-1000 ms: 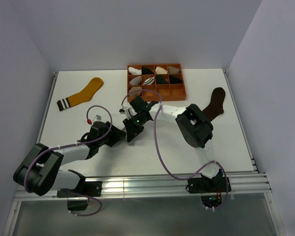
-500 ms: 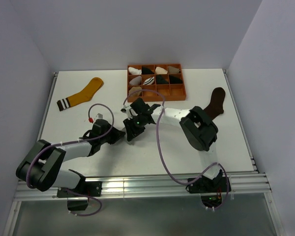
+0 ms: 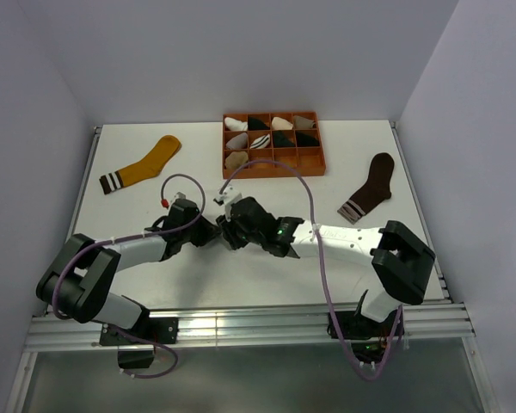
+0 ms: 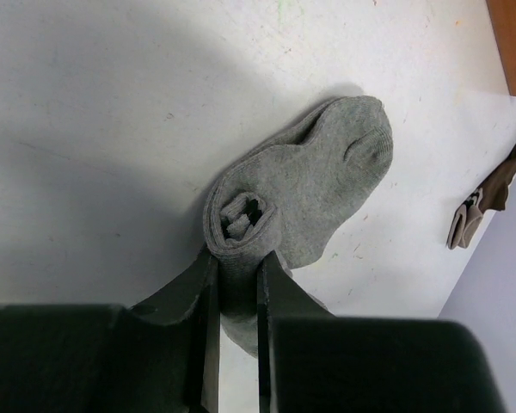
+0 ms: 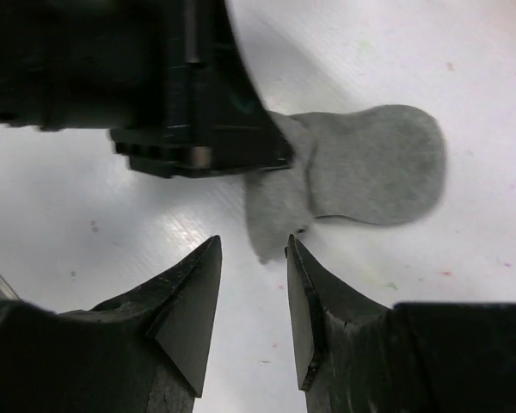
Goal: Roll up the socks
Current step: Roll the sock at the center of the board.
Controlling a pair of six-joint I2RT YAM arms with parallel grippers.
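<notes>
My left gripper [image 4: 236,267] clamps the part-rolled grey sock [image 4: 318,189] on the surface [image 4: 112,103]; my right gripper [image 5: 252,243] hangs part-open beside it, empty.

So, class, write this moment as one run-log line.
left gripper: shut on part-rolled grey fabric sock; right gripper: open, beside it; mustard-yellow sock, dark brown sock: flat, unrolled

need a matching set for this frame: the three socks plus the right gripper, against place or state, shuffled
1 grey sock
2 mustard-yellow sock
3 dark brown sock
4 right gripper

A flat on the table, right side
B open, gripping nothing
C pinched in the left gripper
D flat on the table, far left

Pairs: 1-C, 2-D, 3-A, 4-B
</notes>
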